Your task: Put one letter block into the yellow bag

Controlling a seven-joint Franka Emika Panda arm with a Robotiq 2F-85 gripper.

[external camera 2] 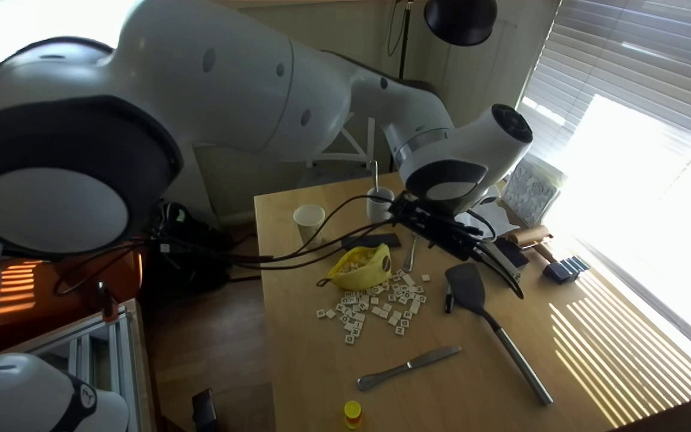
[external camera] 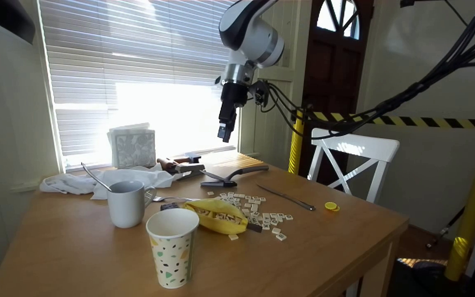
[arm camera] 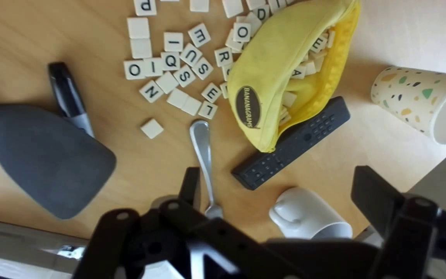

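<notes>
The yellow banana-shaped bag (arm camera: 263,73) lies on the table with its zip open and several tiles inside. It also shows in both exterior views (external camera: 217,227) (external camera 2: 366,277). Many cream letter blocks (arm camera: 170,61) lie scattered beside it, some face down, and show in both exterior views (external camera: 266,226) (external camera 2: 349,339). A lone face-down block (arm camera: 152,128) lies apart from the pile. My gripper (arm camera: 277,170) is open and empty. In an exterior view, the gripper (external camera: 224,136) hangs high above the table, apart from the bag and blocks.
A black remote (arm camera: 290,143) lies partly under the bag. A paper cup (arm camera: 409,100), grey mug (arm camera: 304,213) with a utensil in it, fork (arm camera: 203,151), dark spatula (arm camera: 48,155) and marker (arm camera: 66,89) surround it. A knife (external camera 2: 408,368) and small yellow container (external camera 2: 352,414) lie farther off.
</notes>
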